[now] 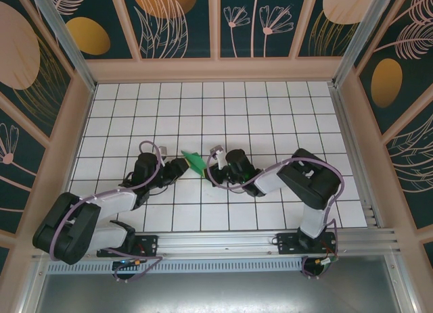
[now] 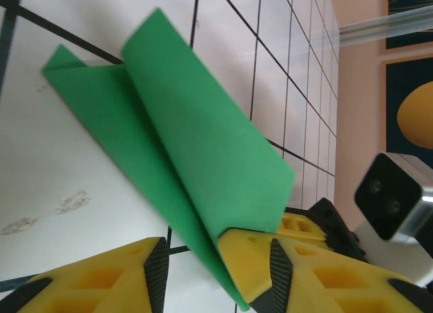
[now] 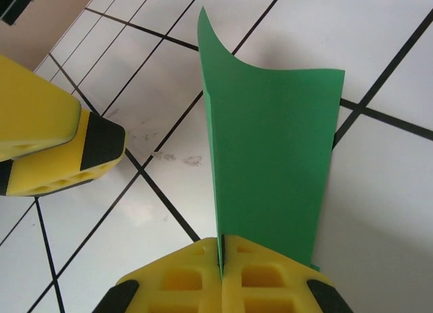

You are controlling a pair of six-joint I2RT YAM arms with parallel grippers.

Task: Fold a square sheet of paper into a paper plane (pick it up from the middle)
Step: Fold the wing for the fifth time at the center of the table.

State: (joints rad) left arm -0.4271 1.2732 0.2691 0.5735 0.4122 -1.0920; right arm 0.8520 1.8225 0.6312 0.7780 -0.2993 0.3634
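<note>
Mid-table on the white grid tiles, folded green paper was pinched at one end by the clamped-down right gripper, left gripper was parked just beside it, jaws apart, nothing gripped

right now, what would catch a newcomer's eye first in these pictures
The bright green folded paper stands out, held upright over the white gridded table near its middle. The right gripper is pinched shut on one end of it, with the left gripper open close beside it. Around the table, dark wall panels with gold and pink plant shapes also draw the eye.
</note>
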